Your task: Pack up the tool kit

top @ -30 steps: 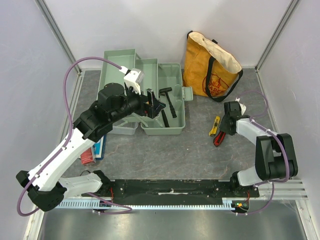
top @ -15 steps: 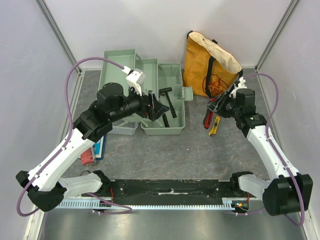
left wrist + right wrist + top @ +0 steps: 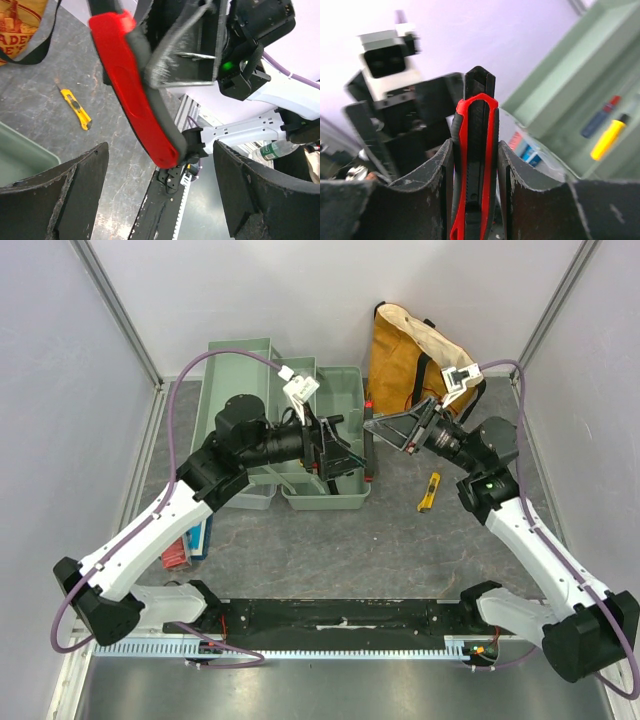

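Right gripper (image 3: 388, 430), clamping red-and-black plastic-handled cutter (image 3: 475, 150), is arriving from bench (image 3: 330, 540)'s right edge over sage-green plastic toolbox (image 3: 345, 390); left gripper (image 3: 338, 452) gaping wide for handover.

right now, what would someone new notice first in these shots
The right gripper holds a red-and-black tool up in mid-air at the right end of the green toolbox, and the open left gripper faces it close by. Behind them a yellow bag stands at the back wall; a yellow knife lies on the table.
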Available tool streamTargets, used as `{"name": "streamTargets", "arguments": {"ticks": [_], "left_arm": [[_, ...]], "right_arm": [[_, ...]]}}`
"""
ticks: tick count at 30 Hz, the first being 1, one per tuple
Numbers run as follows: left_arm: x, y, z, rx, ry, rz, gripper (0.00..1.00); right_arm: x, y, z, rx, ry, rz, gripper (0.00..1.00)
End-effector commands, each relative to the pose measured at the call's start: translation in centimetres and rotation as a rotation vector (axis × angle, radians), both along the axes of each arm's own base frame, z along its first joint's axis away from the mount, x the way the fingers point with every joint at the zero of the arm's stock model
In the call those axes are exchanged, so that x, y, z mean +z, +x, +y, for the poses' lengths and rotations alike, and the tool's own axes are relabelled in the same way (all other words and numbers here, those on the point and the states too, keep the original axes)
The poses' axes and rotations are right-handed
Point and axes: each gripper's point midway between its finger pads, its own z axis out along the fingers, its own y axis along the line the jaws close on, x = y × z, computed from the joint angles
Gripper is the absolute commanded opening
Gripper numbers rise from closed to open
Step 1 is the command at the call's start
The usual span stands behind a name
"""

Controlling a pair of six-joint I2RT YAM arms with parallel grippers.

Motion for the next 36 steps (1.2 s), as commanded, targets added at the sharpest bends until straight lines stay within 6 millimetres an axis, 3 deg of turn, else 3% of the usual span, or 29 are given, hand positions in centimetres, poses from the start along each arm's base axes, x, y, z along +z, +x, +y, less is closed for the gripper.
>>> {"name": "streamTargets", "arguments": {"ticks": [1, 9, 11, 14, 17, 19, 20, 23, 26, 27, 28, 31, 36], "left_arm": [[1.8, -1.2, -1.0, -0.090, -0.087, 0.004, 0.90], [1.7, -0.6, -1.1, -0.060, -0.096, 0.012, 0.86], [2.0, -1.0, -1.3, -0.091, -0.116, 0.011, 0.77], [1.9, -1.3, -1.4, -0.113, -0.116, 0.019, 0.53], [1.5, -0.9, -1.3, -0.090, -0.099, 0.017, 0.23], [1.3, -0.3, -0.9, -0.039, -0.082, 0.017, 0.07], [1.0, 0.2, -0.6, -0.006, -0.065, 0.016, 0.02], [0.2, 1.9, 0.3, 0.099, -0.005, 0.018, 0.02], [-0.9, 4.1, 2.1, 0.222, 0.088, 0.005, 0.02], [-1.3, 5.1, 3.1, 0.271, 0.118, 0.009, 0.02], [-1.6, 6.6, 4.6, 0.340, 0.145, 0.004, 0.02], [-2.6, 10.2, 9.1, 0.479, 0.208, 0.026, 0.02], [-3.9, 15.3, 17.3, 0.709, 0.350, 0.049, 0.02]], "right_arm": [[6.8, -3.5, 1.3, 0.128, 0.154, -0.182, 0.08], [7.1, -4.1, 2.7, 0.176, 0.196, -0.175, 0.08], [7.0, -4.0, 2.9, 0.176, 0.195, -0.174, 0.09], [6.7, -3.6, 3.0, 0.160, 0.194, -0.169, 0.10], [6.2, -2.9, 3.1, 0.134, 0.170, -0.151, 0.15], [5.3, -2.0, 3.1, 0.096, 0.130, -0.115, 0.31], [4.9, -1.1, 3.0, 0.049, 0.097, -0.117, 0.44], [3.1, 1.2, 1.8, -0.111, -0.012, -0.065, 0.70], [1.3, 3.2, -0.4, -0.287, -0.126, -0.020, 0.94], [0.8, 3.7, -1.3, -0.341, -0.163, -0.007, 0.96], [0.5, 4.3, -2.3, -0.408, -0.199, -0.001, 0.98], [-3.5, 6.2, -5.7, -0.605, -0.342, 0.124, 0.98], [-9.9, 6.9, -8.1, -0.710, -0.515, 0.250, 0.98]]}}
